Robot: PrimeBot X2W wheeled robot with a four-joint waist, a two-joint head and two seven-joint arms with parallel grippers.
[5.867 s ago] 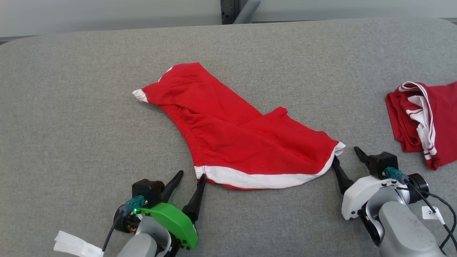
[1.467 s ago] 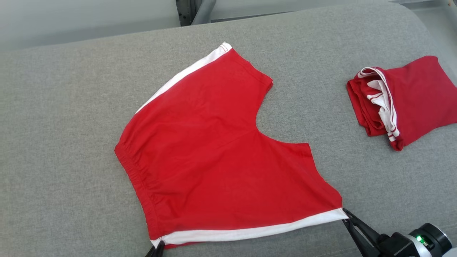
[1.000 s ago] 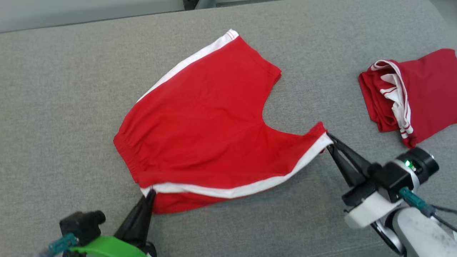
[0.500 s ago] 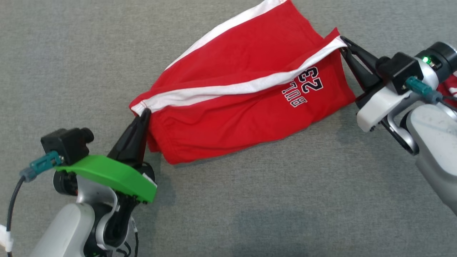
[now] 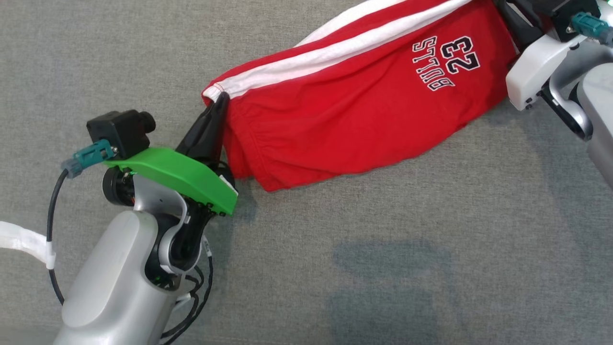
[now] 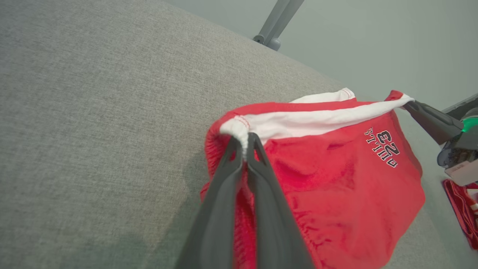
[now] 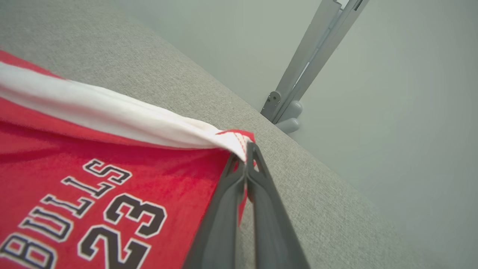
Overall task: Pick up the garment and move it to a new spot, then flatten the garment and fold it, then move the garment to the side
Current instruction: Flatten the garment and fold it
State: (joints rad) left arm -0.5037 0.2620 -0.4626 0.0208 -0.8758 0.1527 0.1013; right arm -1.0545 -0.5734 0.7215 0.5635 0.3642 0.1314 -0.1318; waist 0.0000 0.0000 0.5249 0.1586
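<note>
The red shorts (image 5: 354,120) hang stretched in a slanted band over the grey counter (image 5: 383,268), with the white stripe along the top edge and the "BULLS 23" print showing. The left jaws are clenched on the stripe's near-left corner, and the right jaws on its far-right corner.

My left arm (image 5: 115,282) and right arm (image 5: 598,110): grey shells, dark fingers (image 6: 220,209).
Left carries green cover (image 5: 177,175), black camera (image 5: 119,132), teal plug (image 5: 91,153), black cable (image 5: 50,215), white tape (image 5: 21,239); right has a white housing (image 5: 531,72).
</note>
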